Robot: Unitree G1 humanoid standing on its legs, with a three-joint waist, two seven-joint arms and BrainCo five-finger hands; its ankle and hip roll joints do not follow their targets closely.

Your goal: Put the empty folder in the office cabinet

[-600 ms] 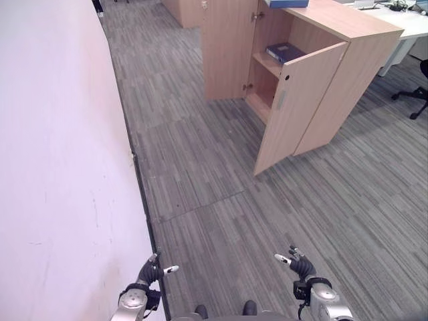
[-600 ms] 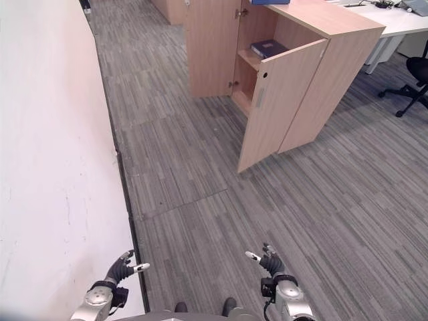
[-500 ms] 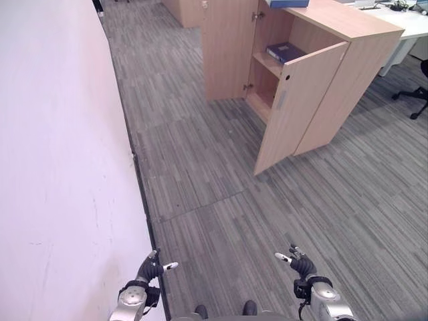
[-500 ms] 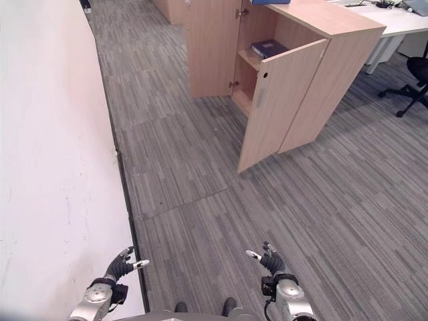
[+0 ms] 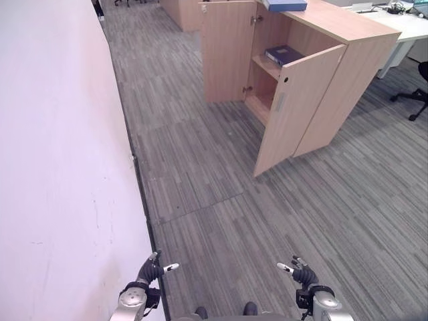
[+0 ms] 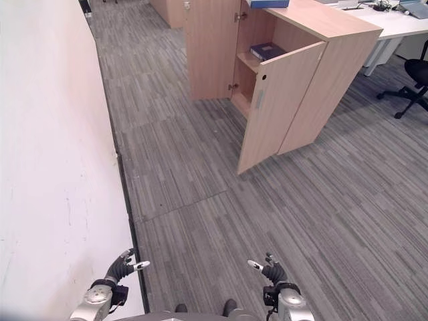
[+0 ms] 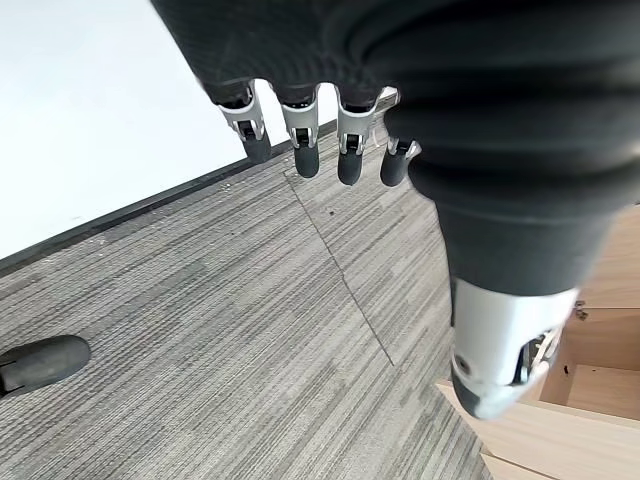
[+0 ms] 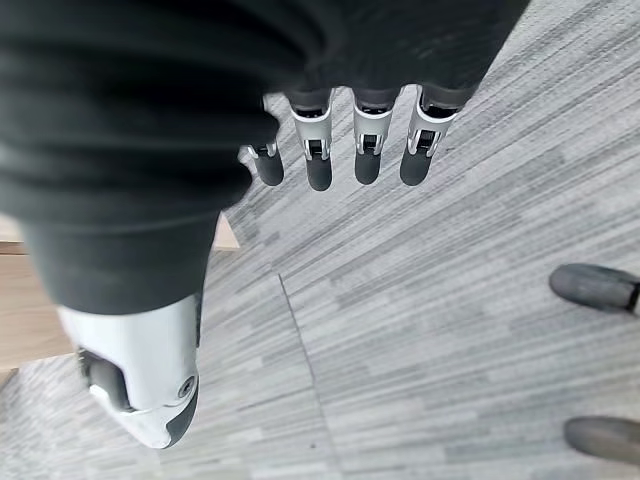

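Folder: a blue folder (image 5: 283, 53) lies flat on the shelf inside the cabinet (image 5: 348, 30), behind the open doors.
On top: another blue thing (image 5: 286, 5) sits on the cabinet's top, at the back edge.
What changed: the right hand (image 5: 302, 274) has sunk a little lower, away from the cabinet; the folder has not moved.
Hands: both are loose and empty, fingers hanging out straight. The left hand (image 5: 151, 269) is also well away from the cabinet.
What it means: the job looks unfinished, I think, since the doors are still open.
Edges: the near door (image 5: 297, 107) sticks out into the floor (image 5: 214, 167), and its corner is the thing to bump.
Room: lots of bare floor in front of the cabinet. A white wall (image 5: 60, 167) runs along the side away from it, and a desk (image 5: 408, 27) and chair (image 5: 414, 93) stand behind it.
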